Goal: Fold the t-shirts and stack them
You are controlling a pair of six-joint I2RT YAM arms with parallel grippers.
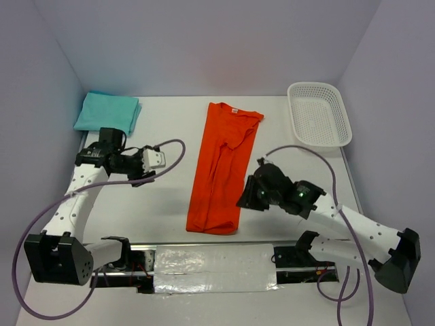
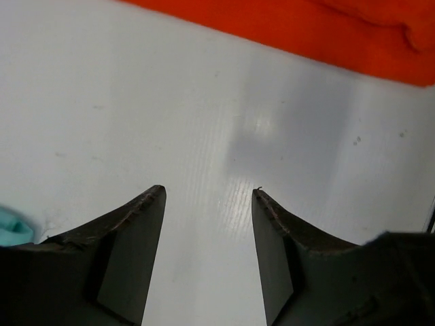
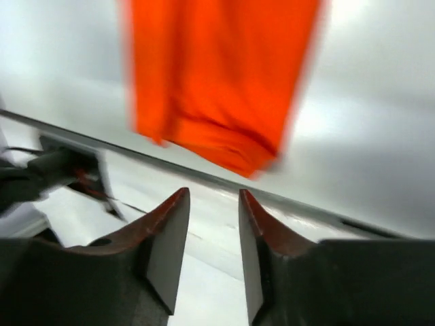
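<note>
The orange t-shirt point(image 1: 221, 170) lies mid-table as a long narrow strip, folded lengthwise, its collar end far from me. It also shows in the left wrist view point(image 2: 306, 34) and the right wrist view point(image 3: 217, 81). A folded teal-aqua t-shirt point(image 1: 107, 112) rests at the back left. My left gripper point(image 1: 151, 170) point(image 2: 209, 190) hovers open over bare table, left of the orange shirt, nothing between its fingers. My right gripper point(image 1: 243, 202) point(image 3: 214, 192) is open and empty just off the shirt's near right edge.
A white mesh basket point(image 1: 319, 112) stands at the back right. A metal rail with a taped panel point(image 1: 214, 268) runs along the near edge between the arm bases. Purple cables point(image 1: 299, 153) loop off both arms above the table.
</note>
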